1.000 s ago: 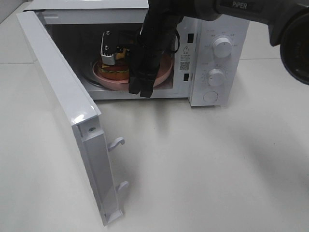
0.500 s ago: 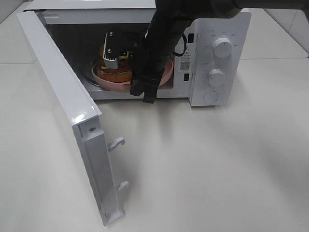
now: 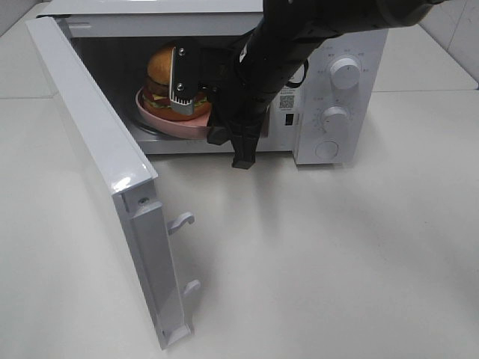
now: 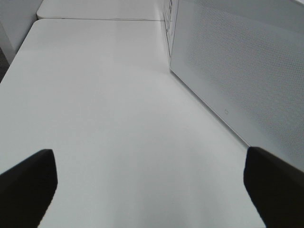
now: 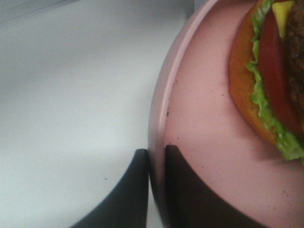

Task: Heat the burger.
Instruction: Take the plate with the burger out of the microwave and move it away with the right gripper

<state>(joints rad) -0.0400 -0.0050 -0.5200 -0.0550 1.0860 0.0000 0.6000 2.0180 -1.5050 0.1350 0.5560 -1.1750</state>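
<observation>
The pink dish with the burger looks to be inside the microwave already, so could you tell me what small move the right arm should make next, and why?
Probably keep the right pincer closed and draw the dish out. Its fingers straddle the pink dish rim, and the burger sits inside the microwave.

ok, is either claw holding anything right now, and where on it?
The right claw pinches the pink dish by its rim, one finger either side of the edge; the burger sits on it. The left claw is open, holding nothing.
</observation>
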